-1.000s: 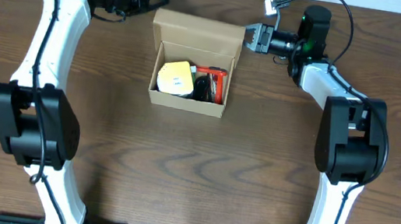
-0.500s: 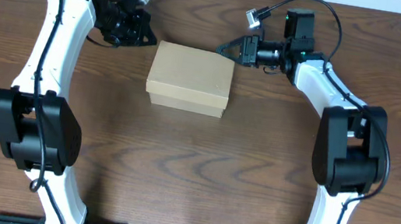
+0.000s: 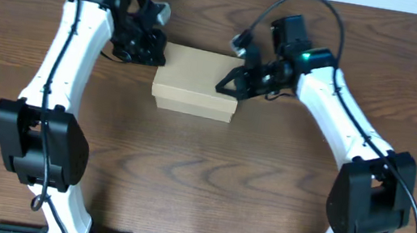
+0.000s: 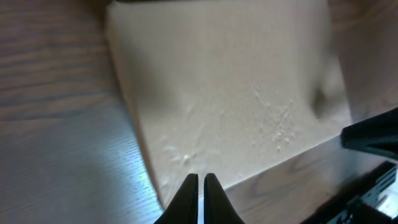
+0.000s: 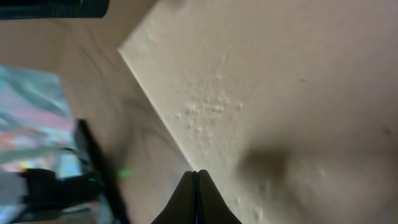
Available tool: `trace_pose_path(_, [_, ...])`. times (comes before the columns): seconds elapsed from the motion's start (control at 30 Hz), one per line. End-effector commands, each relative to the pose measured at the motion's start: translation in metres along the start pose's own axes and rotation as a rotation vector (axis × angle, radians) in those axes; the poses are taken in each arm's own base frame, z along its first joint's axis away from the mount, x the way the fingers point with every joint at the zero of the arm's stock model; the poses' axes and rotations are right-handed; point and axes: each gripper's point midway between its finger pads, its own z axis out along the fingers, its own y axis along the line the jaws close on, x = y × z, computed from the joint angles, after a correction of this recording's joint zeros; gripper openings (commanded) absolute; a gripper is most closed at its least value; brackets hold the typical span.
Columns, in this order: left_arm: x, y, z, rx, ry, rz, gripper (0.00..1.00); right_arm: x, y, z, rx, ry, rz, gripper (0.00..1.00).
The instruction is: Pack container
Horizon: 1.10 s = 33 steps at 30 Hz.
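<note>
The container (image 3: 195, 84) sits in the upper middle of the overhead frame on the wooden table (image 3: 192, 171), its flap lid down flat so that only plain tan cardboard shows. It lies with its long side running across the picture.

The left gripper (image 3: 157, 49) comes in from the upper left and sits at the box's upper left corner, right against the edge (whether it actually presses the cardboard cannot be told from above). In the left wrist view its two fingers (image 4: 190, 193) stand together at the bottom centre with only a hairline gap between them, holding nothing, and the lid fills most of the frame above them.

The right gripper (image 3: 224, 87) reaches in from the upper right and lies over the right-hand part of the lid, near its right edge. In the right wrist view its fingers (image 5: 188, 196) are pressed together to a single point at the bottom centre, also holding nothing, with the tan lid filling the right side of the frame and a small shadow on the cardboard just beside the tips.
</note>
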Motion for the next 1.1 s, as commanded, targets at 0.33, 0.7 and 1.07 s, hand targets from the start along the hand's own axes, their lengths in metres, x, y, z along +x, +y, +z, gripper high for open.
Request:
trace_pose_path(0.33, [0.04, 0.019, 0.055, -0.009, 0.096, -0.056, 0.06, 0.041, -0.048, 0.02, 0.195, 0.095, -0.014, 0.02])
trace_pose_path(0.7, [0.035, 0.015, 0.045, -0.018, 0.06, -0.108, 0.06, 0.028, -0.045, 0.002, 0.207, 0.026, -0.007, 0.01])
trace_pose_path(1.07, [-0.008, 0.034, -0.04, -0.302, -0.295, -0.16, 0.06, 0.007, -0.099, -0.066, 0.542, -0.156, 0.2, 0.02])
